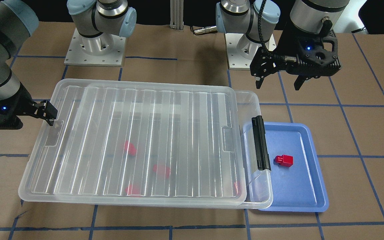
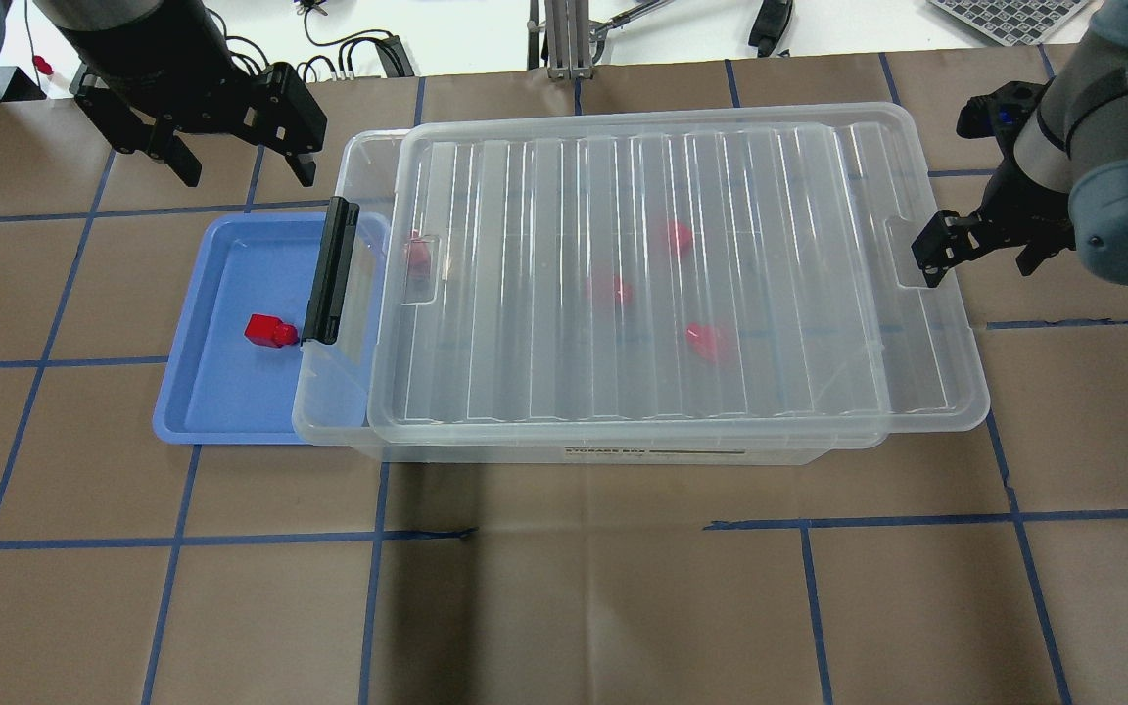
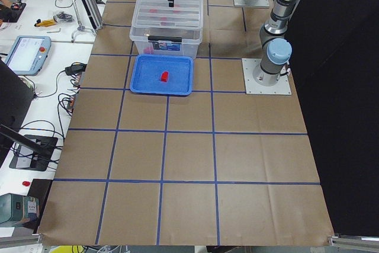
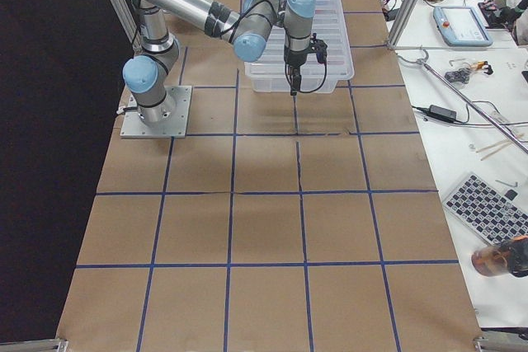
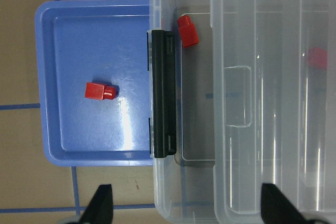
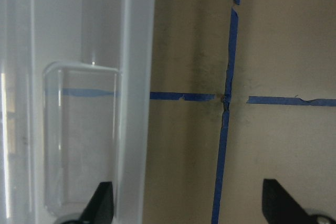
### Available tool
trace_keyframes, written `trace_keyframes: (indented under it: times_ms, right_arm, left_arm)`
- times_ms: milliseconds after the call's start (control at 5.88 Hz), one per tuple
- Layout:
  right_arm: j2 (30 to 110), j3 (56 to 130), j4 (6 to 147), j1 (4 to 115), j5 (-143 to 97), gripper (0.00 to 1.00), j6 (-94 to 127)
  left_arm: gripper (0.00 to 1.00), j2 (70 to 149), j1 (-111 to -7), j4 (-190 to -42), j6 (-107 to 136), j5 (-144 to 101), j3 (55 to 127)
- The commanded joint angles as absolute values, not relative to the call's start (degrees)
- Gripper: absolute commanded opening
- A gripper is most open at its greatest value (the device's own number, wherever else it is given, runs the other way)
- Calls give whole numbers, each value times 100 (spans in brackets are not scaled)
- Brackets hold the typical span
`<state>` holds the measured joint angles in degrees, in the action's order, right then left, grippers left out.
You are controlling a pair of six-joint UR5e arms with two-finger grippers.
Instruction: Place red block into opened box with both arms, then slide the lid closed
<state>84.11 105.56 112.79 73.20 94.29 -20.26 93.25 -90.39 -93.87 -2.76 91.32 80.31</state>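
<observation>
One red block (image 1: pixel 284 161) (image 5: pixel 98 91) lies on the blue tray (image 1: pixel 308 186). Several more show through the lid (image 2: pixel 662 274), and one lies in the uncovered strip (image 5: pixel 188 31). The lid covers most of the clear box (image 2: pixel 329 431) and leaves a narrow strip uncovered at the end with the black latch (image 2: pixel 331 271). My left gripper (image 2: pixel 246 171) hangs open and empty above the tray's far side. At the lid's other short end my right gripper (image 2: pixel 977 257) (image 6: pixel 186 208) is open, with one finger over the lid's notch and the other outside the rim.
The box's latch end overlaps the blue tray (image 2: pixel 202 392). Brown paper with blue tape lines covers the table (image 2: pixel 564 587). The arm bases (image 1: pixel 95 50) stand behind the box. Benches with cables and devices (image 4: pixel 470 105) run along the side opposite the arm bases.
</observation>
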Motion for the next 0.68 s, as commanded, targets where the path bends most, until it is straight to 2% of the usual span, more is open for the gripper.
trace_keyframes:
  times_ms: [0,340,511]
  right_arm:
    - [8411,10556,11285,6998,9431,100,-2467]
    - [8368,10547,11294,6673,9422,100,-2907]
    - [8341,10547,11398,6497,9422,100,-3161]
  left_arm:
    - [98,9290,-9061,-9639,-891,9167,8016]
    - [98,9316,-8931,-9721,-3154,9210,8147]
    - [98,9395,-8469,-9703,-4078,9220,8156]
